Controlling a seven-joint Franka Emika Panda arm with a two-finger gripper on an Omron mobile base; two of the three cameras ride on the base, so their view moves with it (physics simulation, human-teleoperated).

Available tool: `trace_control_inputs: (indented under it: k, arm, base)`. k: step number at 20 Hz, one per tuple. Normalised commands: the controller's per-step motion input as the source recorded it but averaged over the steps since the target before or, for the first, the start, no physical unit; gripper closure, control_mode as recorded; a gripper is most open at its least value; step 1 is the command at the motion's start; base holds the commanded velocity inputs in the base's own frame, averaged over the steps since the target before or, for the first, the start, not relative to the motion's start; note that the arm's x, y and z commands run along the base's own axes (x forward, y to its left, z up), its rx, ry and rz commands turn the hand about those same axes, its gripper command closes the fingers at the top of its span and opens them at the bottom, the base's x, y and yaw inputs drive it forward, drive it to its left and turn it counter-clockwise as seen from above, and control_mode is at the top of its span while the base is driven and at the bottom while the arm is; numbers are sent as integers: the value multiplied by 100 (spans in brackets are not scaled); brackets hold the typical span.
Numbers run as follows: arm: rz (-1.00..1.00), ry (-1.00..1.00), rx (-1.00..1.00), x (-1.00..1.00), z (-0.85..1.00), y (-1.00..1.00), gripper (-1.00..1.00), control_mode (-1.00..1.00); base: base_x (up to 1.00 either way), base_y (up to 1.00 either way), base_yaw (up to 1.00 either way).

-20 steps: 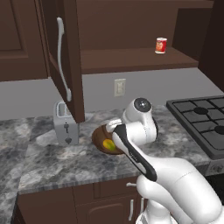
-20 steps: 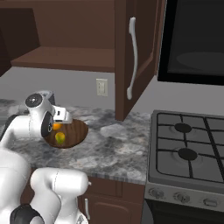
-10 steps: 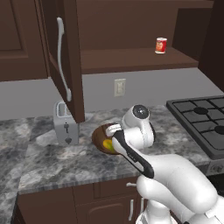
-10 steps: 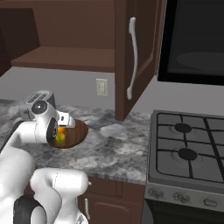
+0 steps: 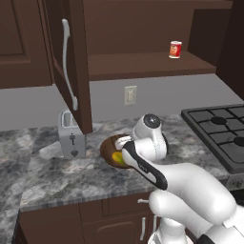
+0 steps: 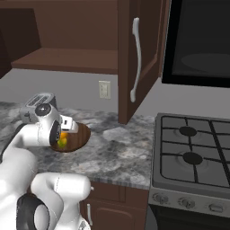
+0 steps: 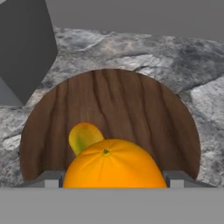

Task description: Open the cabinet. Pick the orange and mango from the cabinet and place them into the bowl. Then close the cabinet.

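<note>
hovering over bowl — gripper jaws spread wide, flanking orange; mango at its 10 o'clock, touching.

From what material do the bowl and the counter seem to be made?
The bowl looks like dark brown wood with a matte finish: grain lines run across its inside. The counter looks like polished grey stone, perhaps granite: mottled light and dark patches. Both are rendered, so this stays uncertain.

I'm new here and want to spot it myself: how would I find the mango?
Start at the open wall cabinet and drop to the stone counter. Beside the silver toaster lies a shallow wooden bowl. Inside, the mango is the yellow-green oval next to the round orange.
</note>
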Motion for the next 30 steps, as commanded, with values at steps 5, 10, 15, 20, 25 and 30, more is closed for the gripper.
trace_control_inputs:
  k: [5,10,15,20,25,30]
  arm:
    - [0,4,0,0,-2,0,-100,-100]
    - [0,1,0,14,-11,0,-100,-100]
    - [0,0,0,7,-4,0,-100,-100]
    - [0,0,-2,-2,13,0,-100,-100]
    - [0,0,-9,-39,57,-5,-100,-100]
    - [-3,6,-3,-94,70,-38,-100,-100]
  base:
    - [0,0,0]
    - [0,0,0]
    - [0,0,0]
    - [0,0,0]
    - [0,0,0]
    - [0,0,0]
